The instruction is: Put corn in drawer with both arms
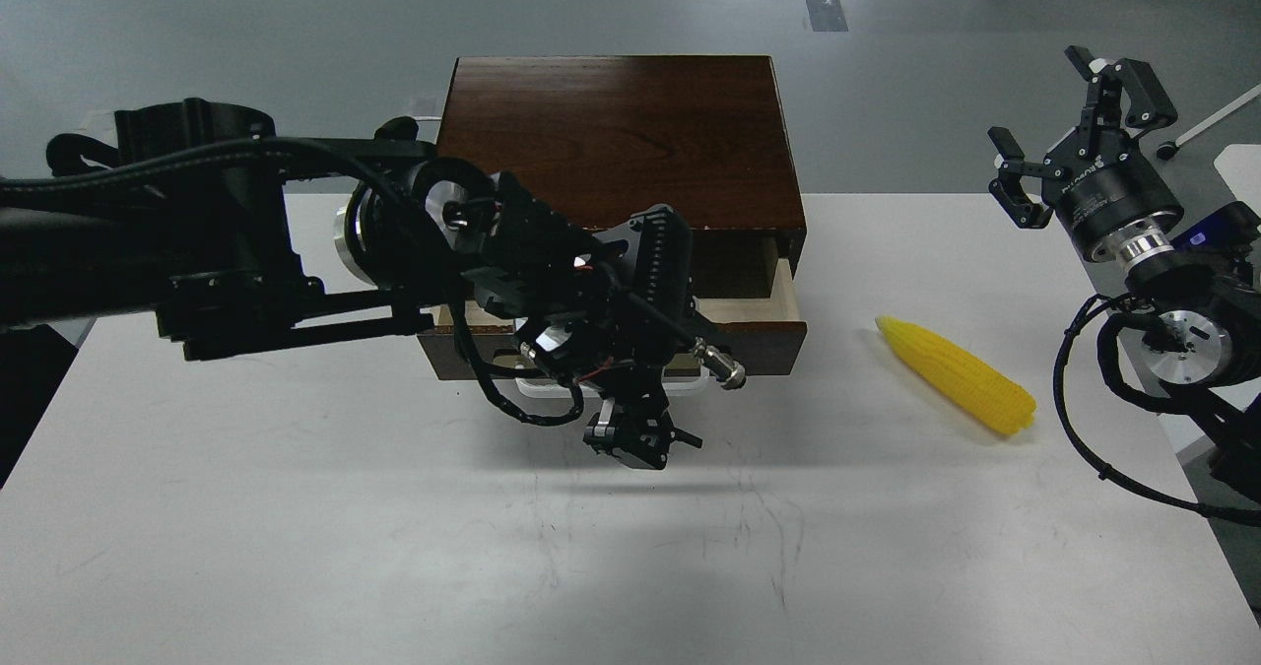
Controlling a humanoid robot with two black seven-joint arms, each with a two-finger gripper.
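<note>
Lying on the white table (296, 547) right of the box (611, 133), clear of its edges: corn (961, 374), tip toward the drawer (759, 325), which stands partly pulled out. Left claw (635, 438) hangs at the drawer front, grip state unreadable. Right claw (1069, 128) spread wide, raised beyond the table's right edge.

white table (296, 547) w/ dark wooden box (611, 123) at back, corn (958, 374) lying right.

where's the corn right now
In the head view the corn lies flat on the white table, right of the part-open drawer, pointed tip toward it. The right gripper is raised off to its right, clear of it.
</note>
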